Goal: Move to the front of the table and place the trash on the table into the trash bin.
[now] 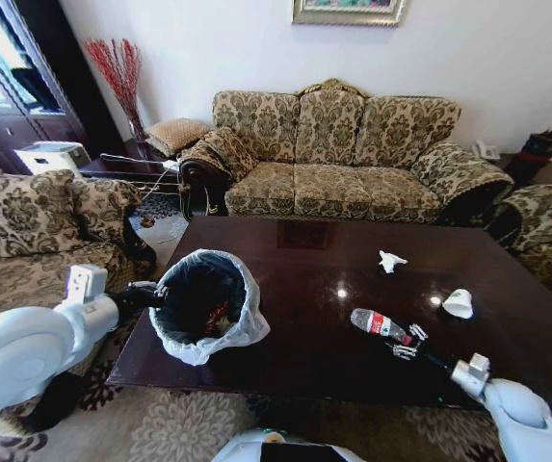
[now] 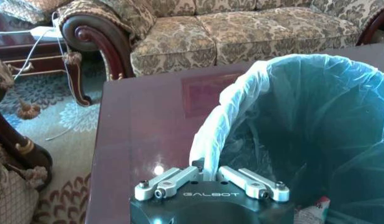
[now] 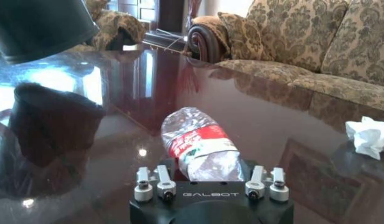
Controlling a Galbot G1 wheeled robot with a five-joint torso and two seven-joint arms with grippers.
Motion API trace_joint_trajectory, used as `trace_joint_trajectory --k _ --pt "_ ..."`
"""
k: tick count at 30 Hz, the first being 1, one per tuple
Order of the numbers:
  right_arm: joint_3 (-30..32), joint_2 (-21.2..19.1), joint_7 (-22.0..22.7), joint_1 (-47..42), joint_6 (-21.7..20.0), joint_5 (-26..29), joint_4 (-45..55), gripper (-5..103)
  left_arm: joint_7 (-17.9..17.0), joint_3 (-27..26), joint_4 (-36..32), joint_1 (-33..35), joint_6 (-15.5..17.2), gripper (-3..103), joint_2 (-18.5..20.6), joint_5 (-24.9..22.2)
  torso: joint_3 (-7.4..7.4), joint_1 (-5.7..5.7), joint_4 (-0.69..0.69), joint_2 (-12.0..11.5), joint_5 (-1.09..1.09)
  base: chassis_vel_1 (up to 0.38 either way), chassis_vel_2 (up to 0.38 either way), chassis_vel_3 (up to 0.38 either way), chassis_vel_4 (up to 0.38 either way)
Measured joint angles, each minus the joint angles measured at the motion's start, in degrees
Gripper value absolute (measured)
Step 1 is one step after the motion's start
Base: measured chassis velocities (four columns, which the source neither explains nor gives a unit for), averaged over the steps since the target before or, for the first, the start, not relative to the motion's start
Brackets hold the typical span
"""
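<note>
Right wrist view has my right gripper (image 3: 210, 185) open around the neck end of the plastic bottle (image 3: 198, 149), lying on the table (image 3: 291, 126); it's crushed, clear and red-labelled, so it could roll or squirt out as I close. Left gripper (image 2: 212, 179) is clamped on the trash bin (image 2: 285, 121) rim.

Surface (image 1: 304, 289): dark reddish-brown wood, polished, showing a mirror-like gloss and reflecting light. Bottle (image 3: 201, 151): clear, crinkled plastic, wearing a glossy red label. Bin liner (image 2: 241, 107): thin translucent plastic, wrinkling over the rim. Tissue (image 3: 371, 136): soft white paper, crumpled, looking matt. Right end effector (image 3: 209, 184): matt black housing, carrying bare silver metal fingers (image 3: 166, 185).
</note>
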Motion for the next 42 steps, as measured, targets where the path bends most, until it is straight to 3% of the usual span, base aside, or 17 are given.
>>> trace_joint_trajectory --k 1,2,4,13,15,16,19,21,22,24,26,27,28,31,33,35,42 --pt "0.00 0.00 0.00 0.00 0.00 0.00 0.00 70 0.00 0.00 0.00 0.00 0.00 0 0.00 0.00 0.00 0.00 0.00 0.00 0.00 0.000 0.000 0.000 0.000" --pt "-0.02 0.15 -0.02 -0.13 -0.06 0.12 0.28 58 0.00 0.00 0.00 0.00 0.00 0 0.00 0.00 0.00 0.00 0.00 0.00 0.00 0.000 0.000 0.000 0.000" --pt "-0.05 0.41 -0.04 -0.32 -0.16 0.19 0.69 48 0.00 0.00 0.00 0.00 0.00 0 0.00 0.00 0.00 0.00 0.00 0.00 -0.01 0.000 0.000 0.000 0.000" --pt "0.59 0.96 0.55 -1.37 -1.24 3.16 4.49 33 0.00 0.00 0.00 0.00 0.00 0 0.00 0.00 0.00 0.00 0.00 0.00 0.00 0.000 0.000 0.000 0.000" --pt "0.90 1.06 1.27 -2.01 -1.62 6.18 7.28 27 0.00 0.00 0.00 0.00 0.00 0 0.00 0.00 0.00 0.00 0.00 0.00 0.01 0.000 0.000 0.000 0.000" --pt "0.97 1.24 2.94 -2.96 -2.21 11.41 12.27 21 0.00 0.00 0.00 0.00 0.00 0 0.00 0.00 0.00 0.00 0.00 0.00 0.00 0.000 0.000 0.000 0.000" --pt "0.87 1.53 4.96 -3.60 -3.01 16.62 18.09 21 0.00 0.00 0.00 0.00 0.00 0 0.00 0.00 0.00 0.00 0.00 0.00 0.00 0.000 0.000 0.000 0.000" --pt "-0.32 2.14 8.76 -3.38 -4.34 23.30 28.80 8 0.00 0.00 0.00 0.00 0.00 0 0.00 0.00 0.00 0.00 0.01 0.00 -0.03 0.000 0.000 0.000 0.000" --pt "-0.32 2.14 8.76 -3.38 -4.34 23.30 28.80 8 0.00 0.00 0.00 0.00 0.00 0 0.00 0.00 0.00 0.00 0.01 0.00 -0.03 0.000 0.000 0.000 0.000" --pt "-4.08 2.91 16.16 -2.17 -6.44 29.44 38.39 3 0.00 0.00 0.00 0.00 0.00 0 0.00 0.00 0.00 0.00 0.03 0.00 -0.03 0.000 0.000 0.000 0.000" --pt "-4.45 2.99 16.68 -2.05 -6.67 29.89 39.08 3 -0.01 0.00 0.00 0.00 0.00 0 0.00 0.00 0.00 0.00 0.03 0.00 -0.03 0.000 0.000 0.000 0.000" --pt "-9.35 3.93 21.31 -0.78 -9.03 33.45 45.91 3 0.00 0.00 0.00 0.00 0.00 0 0.00 0.00 0.00 0.00 0.02 0.00 -0.03 0.000 0.000 0.000 0.000" --pt "-9.35 3.93 21.31 -0.78 -9.03 33.45 45.91 3 0.00 0.00 0.00 0.00 0.00 0 0.00 0.00 0.00 0.00 0.02 0.00 -0.03 0.000 0.000 0.000 0.000" --pt "-19.60 4.89 27.29 2.05 -11.92 36.92 54.11 3 0.00 0.00 0.00 0.00 0.00 0 0.00 0.00 0.00 0.00 -0.01 0.01 -0.02 0.000 0.000 0.000 0.000" --pt "-22.05 5.04 28.45 2.91 -12.40 37.65 55.17 3 0.01 0.00 0.00 0.00 0.00 0 0.00 0.00 0.00 0.00 0.00 0.01 -0.01 0.000 0.000 0.000 0.000" --pt "-31.05 5.87 31.17 6.29 -14.04 38.87 56.70 3 -0.01 0.00 0.00 0.00 0.00 0 0.00 0.00 0.00 0.00 0.02 0.02 -0.01 0.000 0.000 0.000 0.000" --pt "-44.03 7.03 31.19 9.41 -14.29 35.16 52.97 3 0.00 0.00 0.00 0.00 0.00 0 0.00 0.00 0.00 0.00 0.00 0.01 0.00 0.000 0.000 0.000 0.000"
